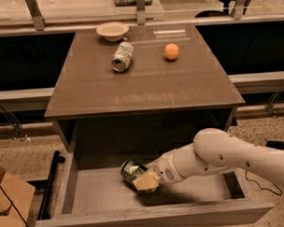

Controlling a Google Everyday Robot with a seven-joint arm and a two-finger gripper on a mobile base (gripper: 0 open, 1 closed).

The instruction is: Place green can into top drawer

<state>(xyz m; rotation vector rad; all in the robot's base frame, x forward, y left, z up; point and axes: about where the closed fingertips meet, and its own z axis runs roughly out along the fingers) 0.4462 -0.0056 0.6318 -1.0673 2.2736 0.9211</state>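
Observation:
The green can (130, 170) is dark green with a silver end and lies tilted low inside the open top drawer (150, 220), left of its middle. My gripper (143, 180) reaches in from the right on a white arm, its tan fingers (145, 181) opening around the green can, close above the drawer floor. The drawer is pulled out toward the camera below the counter.
On the counter (145, 82) lie a paler can with a white and light-green label (122, 56), an orange (171, 51) and a beige bowl (112, 31). A black pole (49, 184) and cardboard boxes (7, 209) stand at the left of the drawer.

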